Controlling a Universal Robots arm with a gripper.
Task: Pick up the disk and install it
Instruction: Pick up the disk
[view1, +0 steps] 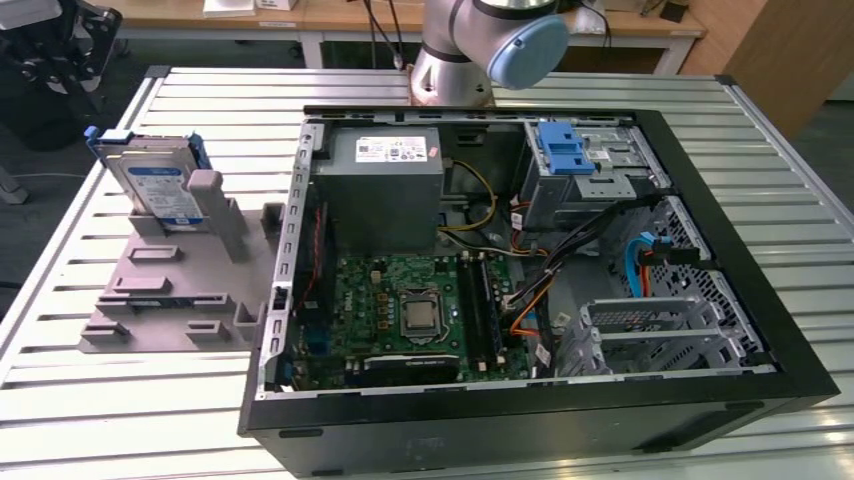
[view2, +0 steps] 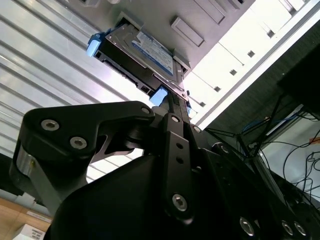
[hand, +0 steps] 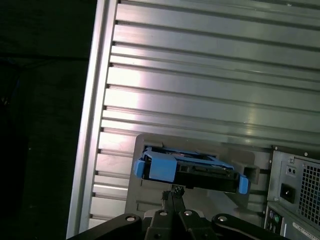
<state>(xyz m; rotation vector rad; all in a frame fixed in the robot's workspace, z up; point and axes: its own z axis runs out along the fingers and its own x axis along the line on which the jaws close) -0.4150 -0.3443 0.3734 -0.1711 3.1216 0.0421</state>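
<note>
Although the arm (view1: 470, 48) is cut off by the upper edge of the exterior view just above its base joint, the rest of the scene is plain there. The disk (view1: 151, 185) stands on edge in a slot of a grey holder (view1: 174, 290) on the slatted metal table (view1: 120, 420). It sits toward the exterior view's left, beside the open computer case (view1: 747, 400) and apart from it. A holder post covers part of the disk's label. Inside the case sit a grey power supply box (view1: 387, 175), a green mainboard (view1: 400, 300) and a silver cage with a blue latch (view1: 571, 150). Cables hide much of the case floor near the cage.

In the second wrist view, the gripper's black links take up the foreground and cover one end of the disk (view2: 145, 47). Its label and a blue rail show beyond them, with the disk seated in the holder.

In the first wrist view, the gripper (hand: 172, 194) points at the narrow edge of the disk (hand: 205, 175), near it but apart. Its tips look pressed together with nothing between them, though the picture's edge cuts off its body. A corner of the case shows alongside, its insides hidden.
</note>
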